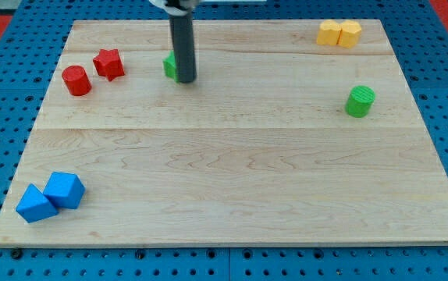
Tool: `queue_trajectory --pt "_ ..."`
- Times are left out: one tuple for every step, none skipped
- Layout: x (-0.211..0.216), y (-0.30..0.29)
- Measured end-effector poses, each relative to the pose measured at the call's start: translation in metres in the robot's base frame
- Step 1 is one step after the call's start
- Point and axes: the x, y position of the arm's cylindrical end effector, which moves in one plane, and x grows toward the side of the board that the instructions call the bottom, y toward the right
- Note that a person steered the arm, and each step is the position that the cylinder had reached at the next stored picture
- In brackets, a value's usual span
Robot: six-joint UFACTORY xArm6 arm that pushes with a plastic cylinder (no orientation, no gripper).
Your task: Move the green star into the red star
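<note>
The green star point(169, 66) lies near the view's top, left of centre, mostly hidden behind my rod. My tip point(186, 80) rests on the board right against the star's right side. The red star point(108, 64) lies further to the view's left, with bare board between it and the green star.
A red cylinder point(76, 80) sits just left of the red star. A green cylinder point(359, 101) stands at the right. Two yellow blocks point(339, 33) touch at the top right. A blue cube and a blue triangular block touch at the bottom left. The wooden board point(232, 179) lies on blue pegboard.
</note>
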Motion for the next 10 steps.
queue_trajectory --pt "-0.041 -0.019" --pt "-0.043 -0.025" --pt "-0.055 -0.001" --pt "-0.089 -0.009" --pt "-0.094 -0.053" --pt "-0.092 -0.079" --pt "-0.08 -0.049" --pt "-0.052 -0.055" --pt "-0.045 -0.093" --pt "-0.053 -0.112"
